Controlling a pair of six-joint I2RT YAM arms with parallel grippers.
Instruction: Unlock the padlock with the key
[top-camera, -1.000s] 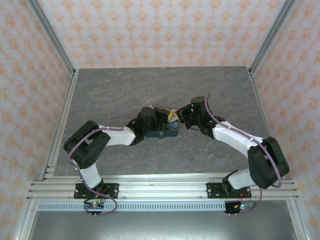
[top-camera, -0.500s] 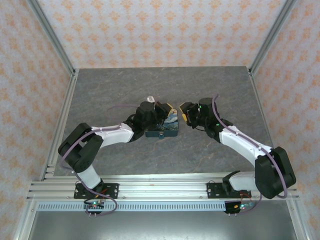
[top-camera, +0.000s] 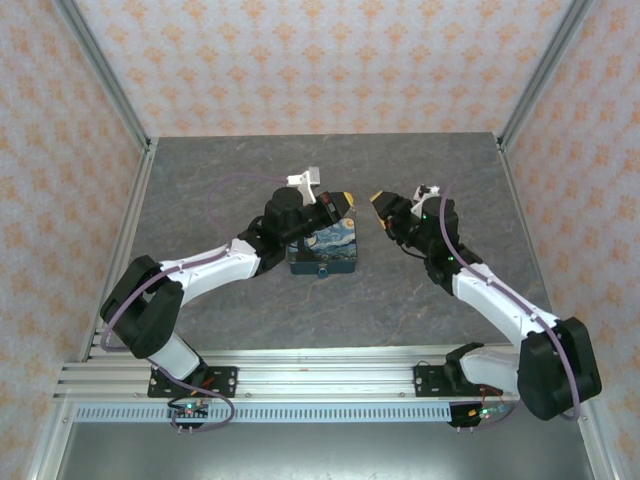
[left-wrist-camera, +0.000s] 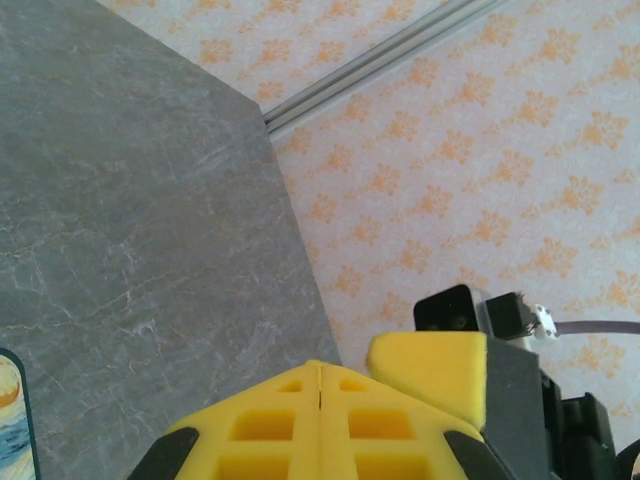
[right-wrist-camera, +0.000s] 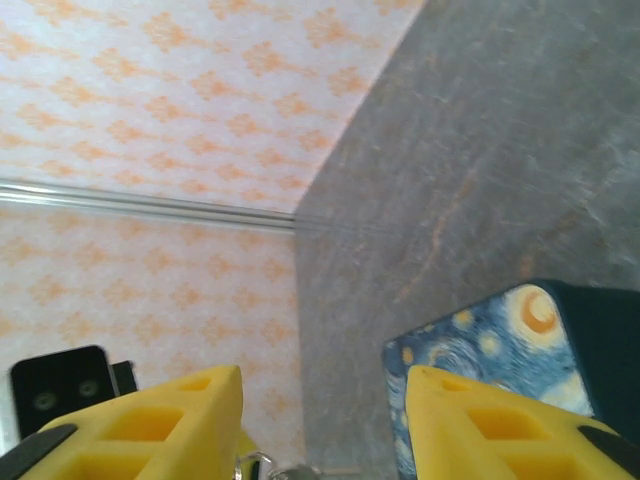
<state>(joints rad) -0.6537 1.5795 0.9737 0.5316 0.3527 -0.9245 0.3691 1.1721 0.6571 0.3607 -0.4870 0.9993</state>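
Within the last second both arms have lifted off the box (top-camera: 322, 248) and drawn apart, so nothing is working the lock now. The left pincer (top-camera: 340, 204) is pressed together, with a small metal thing at its tips. The right pincer (top-camera: 382, 204) is partly open. The padlock (top-camera: 323, 270) hangs on the box's near side, mid-counter (top-camera: 200, 180). The metal thing at the left tips may be the key, though I cannot tell.

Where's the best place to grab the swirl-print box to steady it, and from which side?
Likely its left and right teal walls, coming straight down from above. The box sits flat, lid up, with straight parallel sides, so fingers would close squarely. The open right gripper hangs just beyond its far right corner, better placed than the shut left gripper.
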